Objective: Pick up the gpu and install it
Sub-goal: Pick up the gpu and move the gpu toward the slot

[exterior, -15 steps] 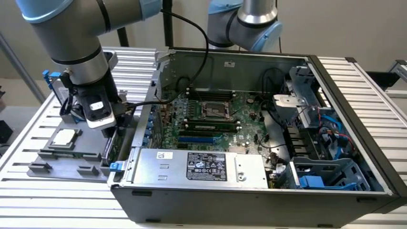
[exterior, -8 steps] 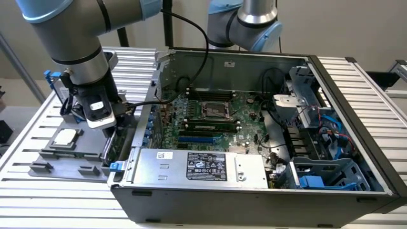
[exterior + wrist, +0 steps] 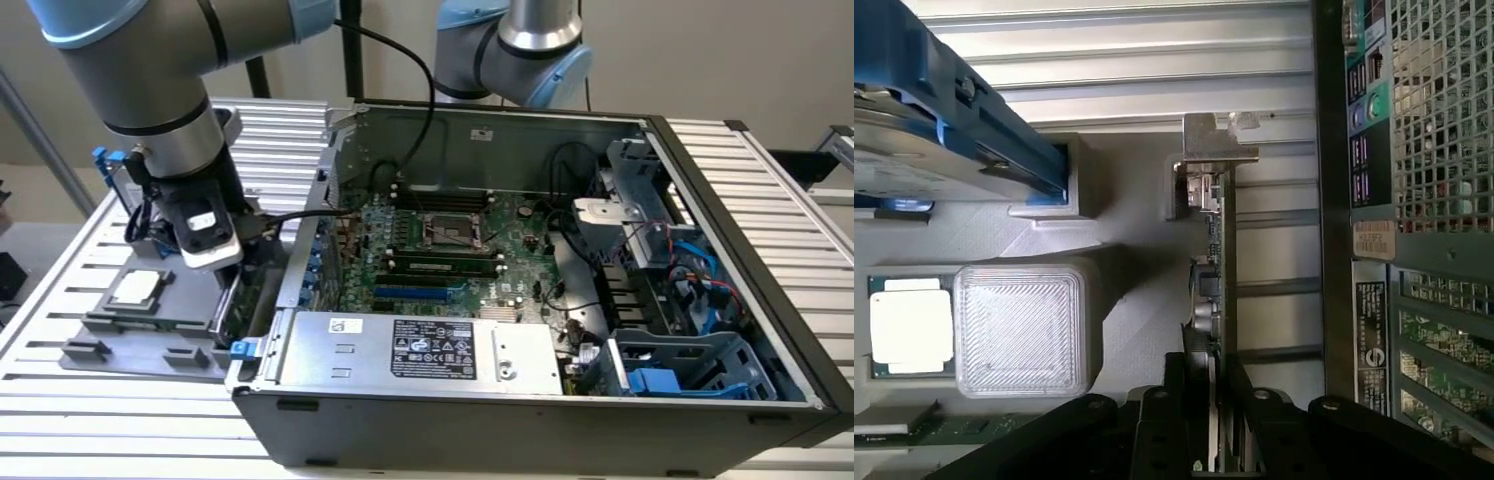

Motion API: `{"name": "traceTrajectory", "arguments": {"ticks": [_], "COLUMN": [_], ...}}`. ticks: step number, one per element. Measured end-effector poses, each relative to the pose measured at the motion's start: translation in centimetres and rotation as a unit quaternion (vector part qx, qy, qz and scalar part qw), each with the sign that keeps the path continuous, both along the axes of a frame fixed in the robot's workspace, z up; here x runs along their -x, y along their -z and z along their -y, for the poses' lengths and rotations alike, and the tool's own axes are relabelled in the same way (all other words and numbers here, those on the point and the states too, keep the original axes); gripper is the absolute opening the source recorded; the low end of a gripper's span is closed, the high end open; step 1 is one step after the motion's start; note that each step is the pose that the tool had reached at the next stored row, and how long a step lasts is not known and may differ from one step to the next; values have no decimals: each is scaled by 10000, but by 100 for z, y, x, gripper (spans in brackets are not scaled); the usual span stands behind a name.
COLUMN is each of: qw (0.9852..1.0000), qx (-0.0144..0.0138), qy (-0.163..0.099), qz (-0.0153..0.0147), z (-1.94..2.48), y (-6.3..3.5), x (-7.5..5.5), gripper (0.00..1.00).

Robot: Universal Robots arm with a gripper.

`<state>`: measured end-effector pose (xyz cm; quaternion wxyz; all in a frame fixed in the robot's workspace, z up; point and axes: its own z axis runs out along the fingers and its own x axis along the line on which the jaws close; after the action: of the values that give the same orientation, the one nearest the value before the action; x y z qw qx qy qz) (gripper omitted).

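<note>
**Wrist view: gpu clamped on edge, outside the case**

The gripper (image 3: 1216,445) straddles the gpu (image 3: 1217,285). Its dark fingers are drawn in against both faces of the card, so I judge it clamped rather than merely bracketed. The card stands on edge, its silver end bracket (image 3: 1216,155) pointing away from the wrist. It sits over the grey fixture tray (image 3: 1124,300), just beside the perforated rear wall of the computer case (image 3: 1444,150). A CPU chip (image 3: 911,325) lies in its tray pocket, and the hard drive with blue rails (image 3: 944,110) stands further along.

In the exterior view, the gripper (image 3: 224,272) hangs at the tray (image 3: 147,345) on the slatted counter (image 3: 134,425). The gpu (image 3: 235,300) is below it, between the tray and the case's outer wall (image 3: 287,290). Whether the card has left its pocket, I cannot tell.

So the pickup is the step in hand, and the card is not yet installed. I judge that seating it calls for keeping it upright and clearing the case wall. Its lower edge must line up with an expansion slot (image 3: 420,293) on the motherboard (image 3: 461,225), bracket toward the rear openings.
</note>
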<state>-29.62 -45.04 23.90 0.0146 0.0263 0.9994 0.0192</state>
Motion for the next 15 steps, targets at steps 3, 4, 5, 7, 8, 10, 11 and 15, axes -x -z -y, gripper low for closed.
{"name": "traceTrajectory", "arguments": {"ticks": [3, 4, 5, 7, 8, 10, 11, 15], "qw": [9999, 9998, 9997, 9995, 9994, 9994, 9994, 9994], "qx": [-1, -1, -2, -4, -5, -7, -7, -7], "qy": [-149, -194, -236, -310, -337, -345, -345, -345], "qz": [0, 0, 0, 0, 0, 0, 0, 0], "z": [0, 0, 0, 0, 0, 0, 0, 0], "y": [0, 0, 0, 0, 0, 0, 0, 0], "x": [15, 21, 25, 37, 39, 39, 39, 40], "gripper": [0, 0, 0, 0, 0, 0, 0, 0]}}
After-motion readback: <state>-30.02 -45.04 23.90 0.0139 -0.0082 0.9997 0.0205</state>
